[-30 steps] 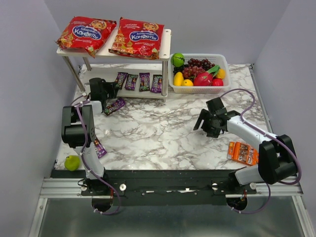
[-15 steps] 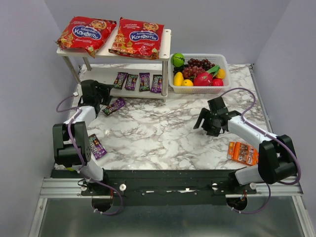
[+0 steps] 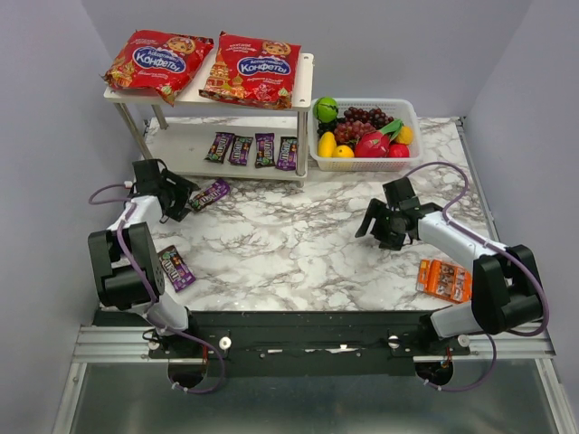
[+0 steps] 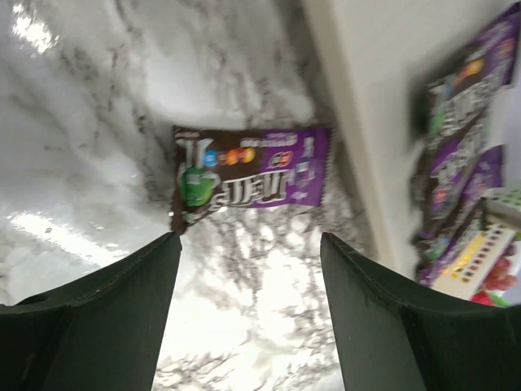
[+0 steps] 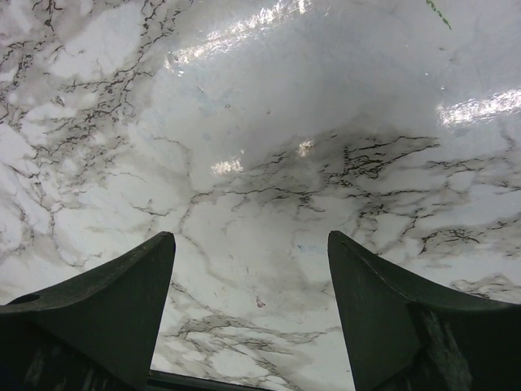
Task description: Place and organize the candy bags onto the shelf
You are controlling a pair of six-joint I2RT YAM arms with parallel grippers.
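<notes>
Over the last second the left gripper (image 3: 179, 201) has drawn back from the front of the shelf (image 3: 181, 145) toward the table's left edge, and its arm has swung aside with it. The loose purple-brown candy packet (image 3: 210, 193) it had been close to has not moved. It lies flat on the marble table (image 3: 298, 235), just in front of the lower tier. In the left wrist view this packet (image 4: 248, 173) sits ahead of the fingertips and apart from them, so the wide-open fingers hold nothing. The retreat reads as lining up a fresh approach, not a completed grasp.

There is also a 2nd loose packet (image 3: 175, 268), lying near the left arm's base.

The right gripper (image 3: 373, 233) has barely shifted. It hangs over bare marble with its fingers spread and nothing between them.

On the shelf, 2 red candy bags (image 3: 204, 63) lie on the top board and 4 small packets (image 3: 253, 149) sit in a row below. Judging by this, 2 packets remain to be shelved.
</notes>
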